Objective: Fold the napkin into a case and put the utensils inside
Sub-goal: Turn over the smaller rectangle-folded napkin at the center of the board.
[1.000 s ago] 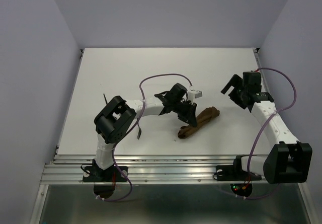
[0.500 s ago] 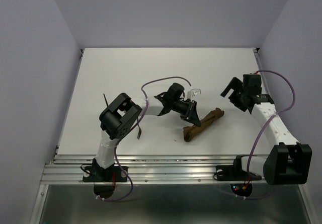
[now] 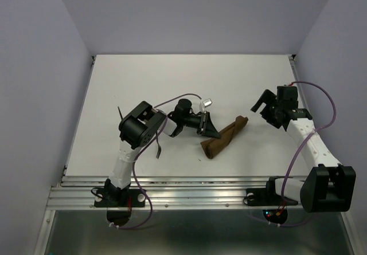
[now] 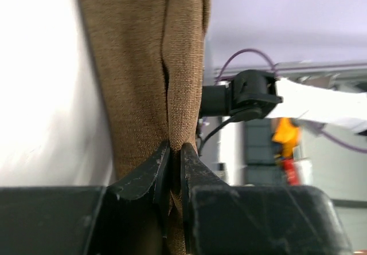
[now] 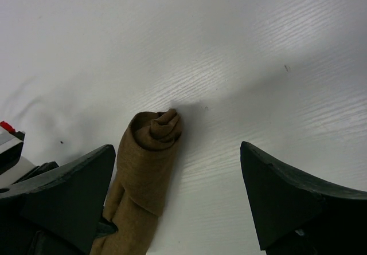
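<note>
The napkin [image 3: 228,134] is a brown cloth rolled into a narrow case, lying slantwise at mid-table. My left gripper [image 3: 211,132] meets its near-left part. In the left wrist view the left gripper [image 4: 175,159] is shut on a fold of the cloth [image 4: 143,66]. My right gripper [image 3: 262,104] hovers open just right of the roll's far end. The rolled end [image 5: 153,130] lies below and to the left of the open fingers [image 5: 69,192] of the right gripper [image 5: 176,149]. Two thin dark utensils [image 3: 158,146] [image 3: 120,113] lie by the left arm, partly hidden.
The white table [image 3: 172,77] is walled in by lilac panels on three sides. A metal rail [image 3: 189,189] runs along the near edge by the arm bases. Purple cables [image 3: 178,97] loop above both arms.
The left arm has drawn back to the left and turned its wrist, still gripping the cloth; the roll has shifted slightly left with it. The right gripper has stayed open, almost still.
</note>
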You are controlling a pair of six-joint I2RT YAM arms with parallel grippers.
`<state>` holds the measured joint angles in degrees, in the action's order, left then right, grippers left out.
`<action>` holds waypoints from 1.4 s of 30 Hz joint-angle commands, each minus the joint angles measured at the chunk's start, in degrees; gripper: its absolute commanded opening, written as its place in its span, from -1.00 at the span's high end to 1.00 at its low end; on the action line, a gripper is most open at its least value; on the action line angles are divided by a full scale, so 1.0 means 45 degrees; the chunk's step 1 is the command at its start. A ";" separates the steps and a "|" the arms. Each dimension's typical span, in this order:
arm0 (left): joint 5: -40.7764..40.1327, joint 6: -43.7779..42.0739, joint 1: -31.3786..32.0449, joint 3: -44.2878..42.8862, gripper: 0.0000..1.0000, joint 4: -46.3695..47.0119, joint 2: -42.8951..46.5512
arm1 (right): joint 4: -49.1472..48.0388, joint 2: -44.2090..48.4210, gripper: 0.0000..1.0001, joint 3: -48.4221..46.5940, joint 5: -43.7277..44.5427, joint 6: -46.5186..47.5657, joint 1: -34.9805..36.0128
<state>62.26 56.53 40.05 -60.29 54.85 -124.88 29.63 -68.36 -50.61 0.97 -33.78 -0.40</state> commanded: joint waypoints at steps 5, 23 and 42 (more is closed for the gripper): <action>0.0579 0.8233 -0.0755 0.1483 1.00 1.2121 -0.1700 | -0.0158 -0.0024 -0.84 0.0055 -0.0684 0.0534 -0.0105; -0.0007 0.9000 -0.1693 0.2714 1.00 1.3905 -0.2308 | -0.2403 -0.0218 0.65 0.2106 -0.2814 -0.0559 0.2119; -0.0164 0.8063 -0.1966 0.3183 0.59 1.2617 -0.1761 | -0.4221 -0.3754 0.74 0.0427 -0.2131 -0.1575 0.4698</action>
<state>62.70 92.36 32.93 -48.80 85.58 -132.46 14.44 -84.09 -44.95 -10.13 -40.03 19.46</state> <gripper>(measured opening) 0.196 0.132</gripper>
